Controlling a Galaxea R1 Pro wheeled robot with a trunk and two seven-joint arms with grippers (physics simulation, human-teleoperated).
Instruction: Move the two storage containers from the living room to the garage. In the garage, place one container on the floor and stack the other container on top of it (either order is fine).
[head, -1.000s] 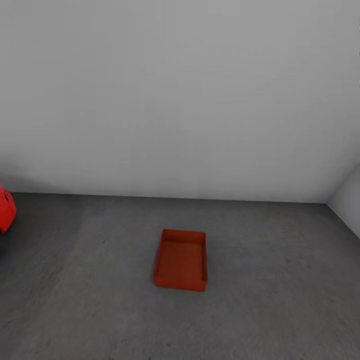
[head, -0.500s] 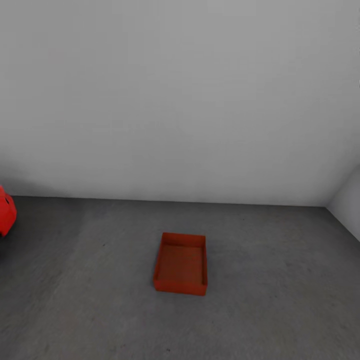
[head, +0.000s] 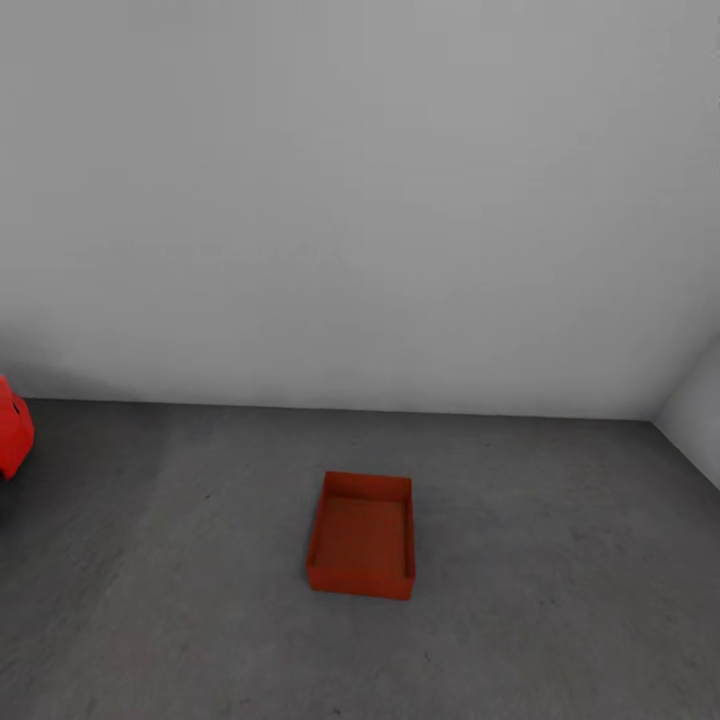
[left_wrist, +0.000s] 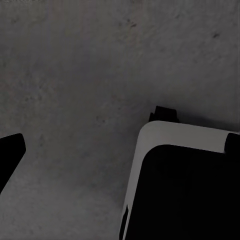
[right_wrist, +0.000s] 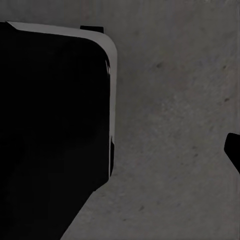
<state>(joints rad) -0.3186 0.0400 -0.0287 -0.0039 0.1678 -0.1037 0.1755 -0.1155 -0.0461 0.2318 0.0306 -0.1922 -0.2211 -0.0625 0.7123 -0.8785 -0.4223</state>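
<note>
Facing one storage container (head: 360, 540) resting on the floor (head: 560, 600) of the garage, dead ahead and roughly centred in the head view, open top up, nothing stacked in it. Lying with its long axis running away from the robot toward the white wall (head: 360, 200), a short wall nearest, turned only a touch off square. Sitting well apart from the wall behind and well apart from the red car (head: 12, 430) peeking in at the far left edge.

Looking straight down at bare concrete through both wrist cameras, beside a black, white-edged body, probably the robot's own base (left_wrist: 185, 190). Catching both dark tips of the left fingers (left_wrist: 9, 150), wide apart, and just one of the right fingers (right_wrist: 234, 150) at the picture edges; cannot tell how far apart the right pair stands. Nothing seen held against any tip.

Judging from that: well short of the bin, arms hanging low at the sides, no reach possible from here. Neither arm clearly nearer, given the bin's central position ahead. With a bin about as wide as the arm span, likely calling for a two-sided hold on the long walls, one set of fingers per side, so closing in along the long axis and keeping square to the near short wall. Minding the thin smooth walls, probably prone to flexing.
</note>
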